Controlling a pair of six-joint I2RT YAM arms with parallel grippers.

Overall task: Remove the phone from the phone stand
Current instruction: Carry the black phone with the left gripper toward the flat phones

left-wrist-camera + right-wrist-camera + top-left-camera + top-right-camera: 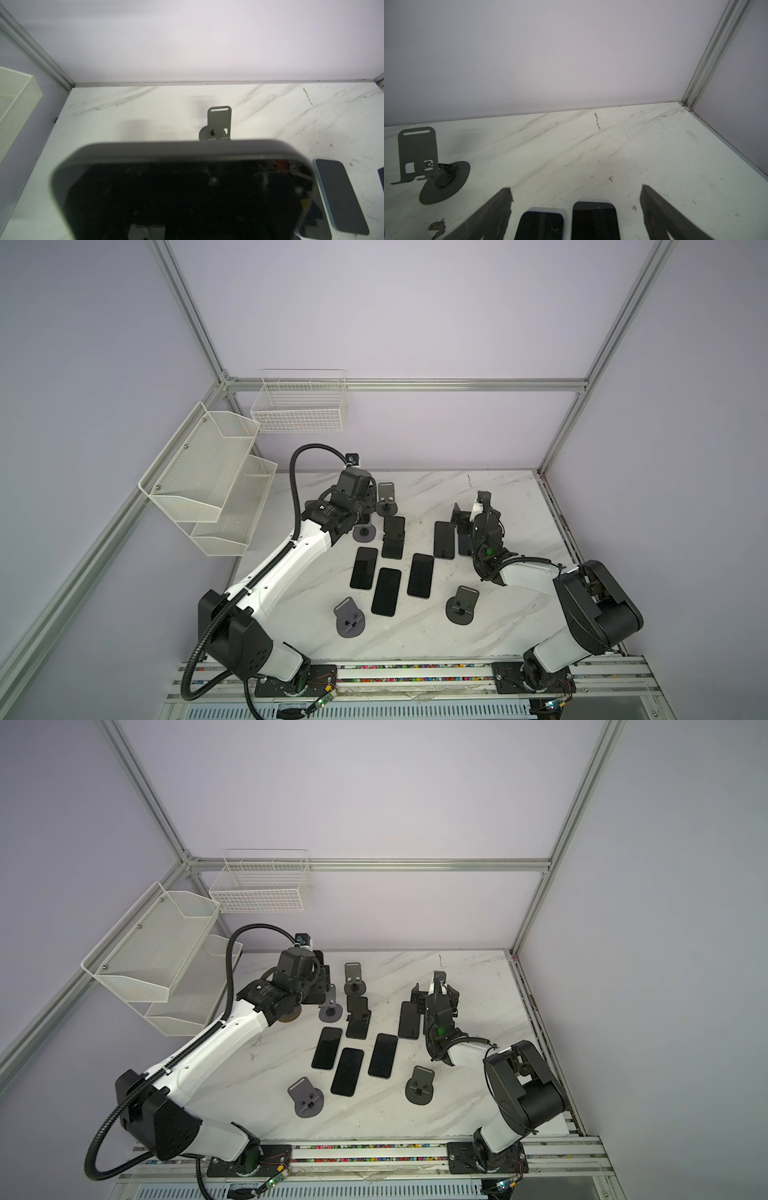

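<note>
A dark-screened phone (187,197) with a grey edge fills the lower half of the left wrist view, with my left gripper (322,979) shut on it at the back left of the table. The fingers are hidden behind the phone. A grey phone stand (365,531) with a round base sits right beside that gripper; I cannot tell whether the phone touches it. My right gripper (575,188) is open, well above the far ends of two flat phones (542,224) (595,220), with nothing between its fingers.
Several more phones (386,591) lie flat mid-table, and one leans on a black stand (393,533). Empty stands are at the back (385,499), front left (350,618) and front right (462,605). White wire baskets (208,481) hang on the left wall.
</note>
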